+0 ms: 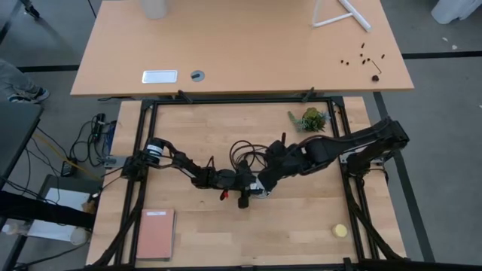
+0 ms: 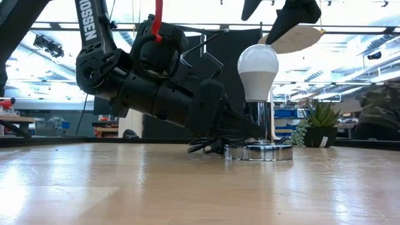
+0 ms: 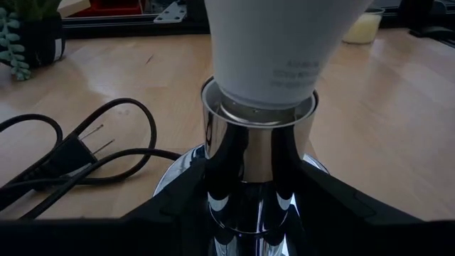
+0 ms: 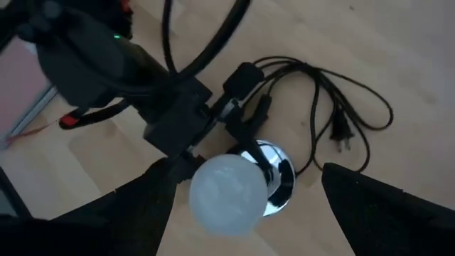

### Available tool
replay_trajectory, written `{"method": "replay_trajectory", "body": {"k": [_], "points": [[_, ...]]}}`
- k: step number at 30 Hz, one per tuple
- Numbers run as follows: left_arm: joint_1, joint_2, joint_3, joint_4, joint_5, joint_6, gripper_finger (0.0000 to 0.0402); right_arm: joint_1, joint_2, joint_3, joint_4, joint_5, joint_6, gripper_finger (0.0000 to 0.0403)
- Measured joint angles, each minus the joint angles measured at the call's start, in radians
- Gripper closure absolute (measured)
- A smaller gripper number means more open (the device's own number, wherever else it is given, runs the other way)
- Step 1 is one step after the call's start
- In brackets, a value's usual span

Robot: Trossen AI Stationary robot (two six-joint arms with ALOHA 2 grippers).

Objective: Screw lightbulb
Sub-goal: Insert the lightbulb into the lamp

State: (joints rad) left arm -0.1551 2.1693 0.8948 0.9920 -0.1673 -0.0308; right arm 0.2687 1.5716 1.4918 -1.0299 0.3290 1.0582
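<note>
White lightbulb — upright, screw end down — seated in chrome socket.

White letters "OSSEN" on the left arm; lightbulb print seems illegible.

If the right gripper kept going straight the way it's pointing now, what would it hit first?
Most likely the lightbulb. The right gripper points down at its rounded top, open fingers either side, with the bulb seated upright in the chrome socket. How far above it hangs is unclear.
</note>
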Motion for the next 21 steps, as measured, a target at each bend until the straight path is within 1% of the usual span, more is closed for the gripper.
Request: {"method": "replay_trajectory", "body": {"k": [9,12,16,21], "points": [[-0.003,0.000,0.000,-0.006,0.000,0.000,0.0212,-0.001,-0.003,0.000,-0.008,-0.013,-0.098,0.0044],[-0.003,0.000,0.000,-0.006,-0.001,0.000,0.0212,-0.001,0.000,0.030,-0.064,-0.014,-0.103,0.0045],[-0.003,0.001,-0.001,-0.006,0.001,0.000,0.0212,-0.001,0.059,0.129,-0.130,-0.014,-0.149,0.0053],[-0.003,0.001,-0.001,-0.006,0.003,0.000,0.0212,0.003,0.178,0.335,-0.260,-0.013,-0.247,0.0057]]}}
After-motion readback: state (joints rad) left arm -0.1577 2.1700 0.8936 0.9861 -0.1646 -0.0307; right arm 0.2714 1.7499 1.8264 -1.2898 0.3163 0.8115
